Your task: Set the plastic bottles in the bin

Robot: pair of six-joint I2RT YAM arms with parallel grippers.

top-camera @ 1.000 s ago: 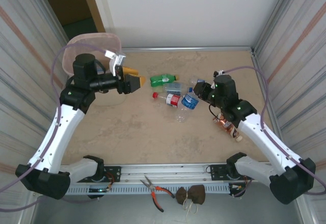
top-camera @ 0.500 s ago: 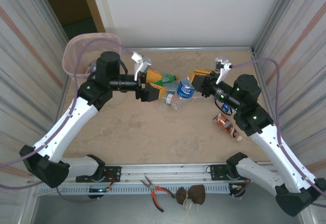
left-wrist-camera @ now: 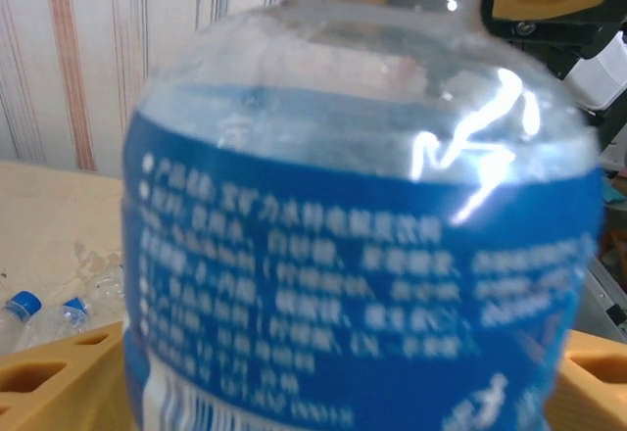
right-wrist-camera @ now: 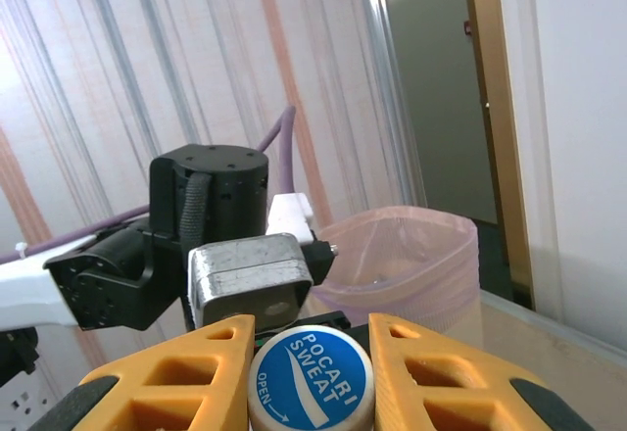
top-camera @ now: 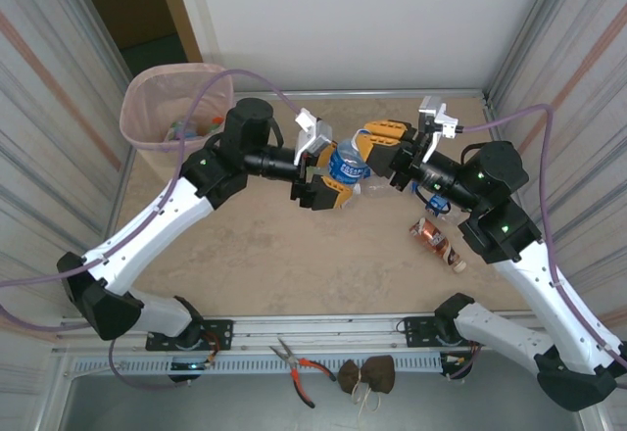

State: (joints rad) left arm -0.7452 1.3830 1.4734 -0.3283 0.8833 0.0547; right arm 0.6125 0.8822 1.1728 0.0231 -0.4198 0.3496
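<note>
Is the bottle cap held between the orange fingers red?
No, the bottle cap between the orange fingers is blue, with white Pocari Sweat lettering.

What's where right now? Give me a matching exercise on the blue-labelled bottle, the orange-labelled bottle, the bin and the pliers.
Things:
1. blue-labelled Pocari Sweat bottle
2. orange-labelled bottle
3. bin
4. pliers

Places:
a. far left corner
b. near edge, centre
c. cap clamped in the right gripper
d. lying on the table, right side

Pairs: 1-c, 2-d, 3-a, 4-b
</note>
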